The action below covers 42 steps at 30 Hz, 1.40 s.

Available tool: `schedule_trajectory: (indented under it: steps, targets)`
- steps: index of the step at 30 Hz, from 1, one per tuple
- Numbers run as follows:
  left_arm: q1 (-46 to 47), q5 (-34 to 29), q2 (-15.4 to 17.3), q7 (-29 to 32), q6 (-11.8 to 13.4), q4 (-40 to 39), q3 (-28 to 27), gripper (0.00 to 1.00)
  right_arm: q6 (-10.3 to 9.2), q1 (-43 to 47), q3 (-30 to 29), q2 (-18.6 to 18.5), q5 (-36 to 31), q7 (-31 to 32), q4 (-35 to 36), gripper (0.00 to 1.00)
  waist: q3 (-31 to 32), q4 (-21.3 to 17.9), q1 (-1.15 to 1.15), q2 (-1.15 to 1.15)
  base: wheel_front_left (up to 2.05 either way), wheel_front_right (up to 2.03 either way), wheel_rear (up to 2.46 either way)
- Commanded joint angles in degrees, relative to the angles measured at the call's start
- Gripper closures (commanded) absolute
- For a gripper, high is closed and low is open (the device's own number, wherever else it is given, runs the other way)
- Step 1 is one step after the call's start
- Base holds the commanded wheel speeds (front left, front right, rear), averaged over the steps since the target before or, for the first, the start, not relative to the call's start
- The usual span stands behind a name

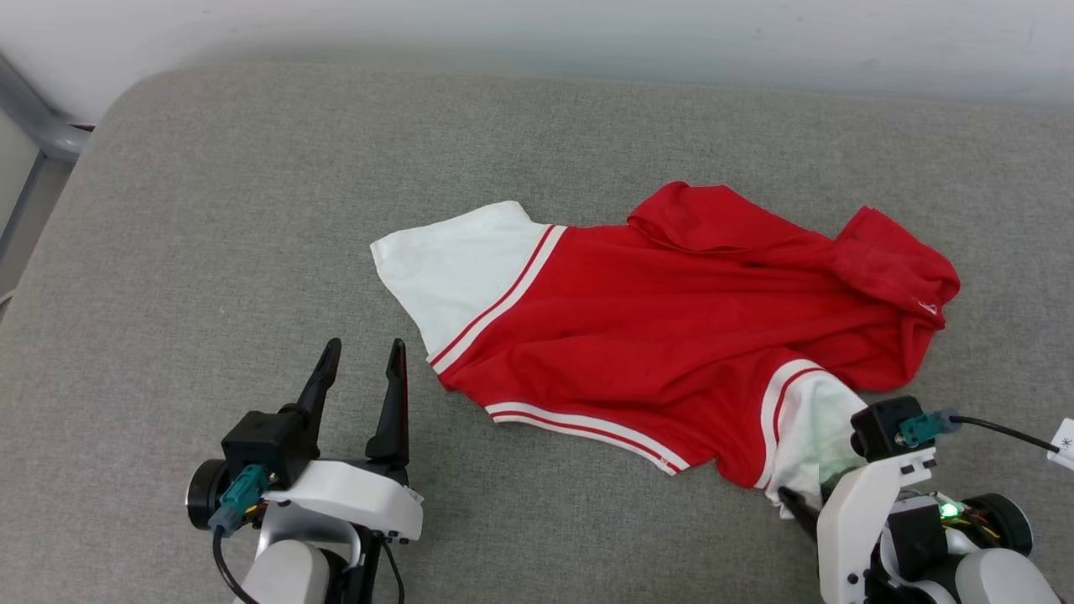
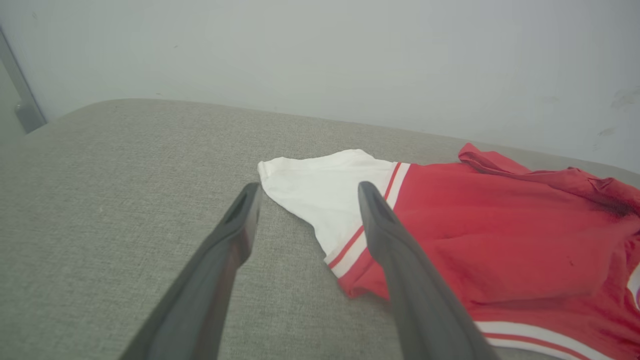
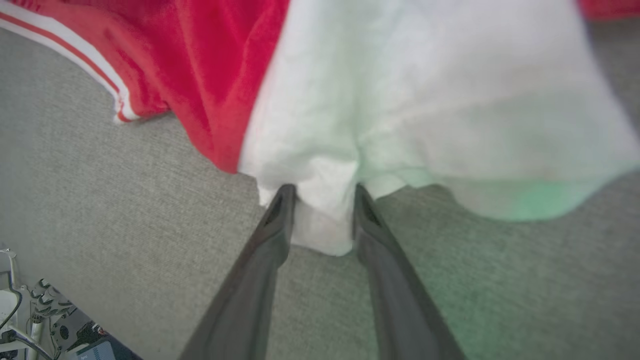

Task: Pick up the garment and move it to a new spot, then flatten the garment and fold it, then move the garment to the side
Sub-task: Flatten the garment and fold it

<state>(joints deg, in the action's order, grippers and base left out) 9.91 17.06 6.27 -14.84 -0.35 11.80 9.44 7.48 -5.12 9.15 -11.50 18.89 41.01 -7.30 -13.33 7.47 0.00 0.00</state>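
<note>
The garment [image 1: 654,335], a red shirt with white sleeves and red-and-white striped trim, is spread loosely on the grey cushioned surface [image 1: 210,210], right of the middle in the head view, with its far red edge rumpled and folded back on itself. One white sleeve [image 1: 453,268] is laid flat at the garment's left end, and the other white sleeve [image 3: 425,100] is bunched at its near right corner. A fold at the edge of that bunched sleeve is seen between the two dark fingers of the right gripper [image 3: 324,192], with one finger on each side of the cloth. The jaws are drawn partly together, but whether the fabric is actually pinched cannot be told, as the right wrist view is blurred there. The left gripper [image 1: 366,348] is held with its jaws spread wide and nothing between them, just beside the flat sleeve and apart from it. A pale wall [image 1: 537,33] is seen beyond the surface.
</note>
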Motion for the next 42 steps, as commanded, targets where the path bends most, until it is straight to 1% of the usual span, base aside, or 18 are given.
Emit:
schedule_trajectory:
  steps: [1, 5, 9, 11, 14, 19, 24, 26, 30, 32, 37, 39, 42]
  targets:
    - [0.64, 0.07, -0.06, -0.29, -0.08, 0.3, -0.1, 0.0, 0.02, 2.48, 1.66, 1.29, 1.31, 0.93, -3.37, 1.0, 0.26, -0.09, 0.0, 0.0, 0.0, 0.0, 0.0]
    - [-0.1, 0.93, 0.17, -0.13, -0.34, 1.2, -0.71, 0.0, -0.01, 1.97, -1.5, 1.4, 0.65, -3.22, -0.32, 1.0, 1.9, -0.65, 0.0, 0.0, 0.0, 0.0, 0.0]
    - [-0.47, 2.87, 1.59, 3.73, -1.47, 2.18, -1.34, 0.0, -0.03, 3.01, -5.95, 1.89, -0.83, -6.63, 2.95, 1.0, 4.03, -1.48, 0.0, 0.0, 0.0, 0.0, 0.0]
    - [0.05, 4.08, 2.38, 6.27, -1.96, 1.93, -1.8, 0.0, -0.02, 3.97, -7.76, 2.75, -1.55, -7.53, 4.48, 1.0, 4.89, -1.98, 0.0, 0.0, 0.0, 0.0, 0.0]
    - [1.57, 5.96, 3.97, 11.51, -2.85, 1.02, -2.02, 0.0, -0.02, 5.74, -11.0, 3.52, -2.66, -8.26, 6.5, 1.0, 5.7, -2.76, 0.0, 0.0, 0.0, 0.0, 0.0]
    - [6.36, 9.49, 7.73, 23.66, -4.76, -0.24, -1.7, 0.0, -0.02, 7.18, -14.32, 4.64, -3.95, -7.82, 9.35, 1.0, 5.4, -4.26, 0.0, 0.0, 0.0, 0.0, 0.0]
    - [12.74, 12.78, 11.36, 36.18, -5.35, 0.79, -1.43, 0.0, -0.02, 6.42, -14.74, 5.73, -5.05, -7.6, 11.88, 1.0, 3.0, -6.69, 0.0, 0.0, 0.0, 0.0, 0.0]
    - [14.83, 14.0, 12.74, 41.11, -5.57, 2.65, -1.23, 0.0, -0.02, 5.82, -14.33, 6.13, -5.18, -7.71, 12.4, 1.0, 1.81, -7.86, 0.0, 0.0, 0.0, 0.0, 0.0]
    - [18.56, 15.93, 15.06, 48.8, -5.9, 7.93, -0.66, 0.0, -0.02, 4.76, -13.65, 6.97, -5.42, -8.38, 12.8, 1.0, -0.41, -9.78, 0.0, 0.0, 0.0, 0.0, 0.0]
    - [20.19, 16.3, 16.38, 51.69, -6.1, 10.7, -0.12, 0.0, -0.02, 4.56, -13.31, 7.3, -5.43, -8.73, 12.71, 1.0, -1.38, -10.55, 0.0, 0.0, 0.0, 0.0, 0.0]
    - [22.3, 17.68, 17.09, 55.46, -6.54, 15.45, 0.96, 0.0, -0.02, 3.95, -13.01, 7.7, -5.33, -9.43, 12.2, 1.0, -2.74, -11.51, 0.0, 0.0, 0.0, 0.0, 0.0]
    - [23.07, 17.62, 17.58, 57.26, -6.66, 17.68, 2.24, 0.0, -0.02, 3.84, -12.98, 7.88, -5.18, -9.71, 11.95, 1.0, -3.27, -11.76, 0.0, 0.0, 0.0, 0.0, 0.0]
    - [23.15, 18.76, 16.94, 59.83, -6.83, 21.01, 3.55, 0.0, -0.02, 3.77, -12.66, 8.09, -4.94, -9.91, 11.49, 1.0, -3.92, -12.12, 0.0, 0.0, 0.0, 0.0, 0.0]
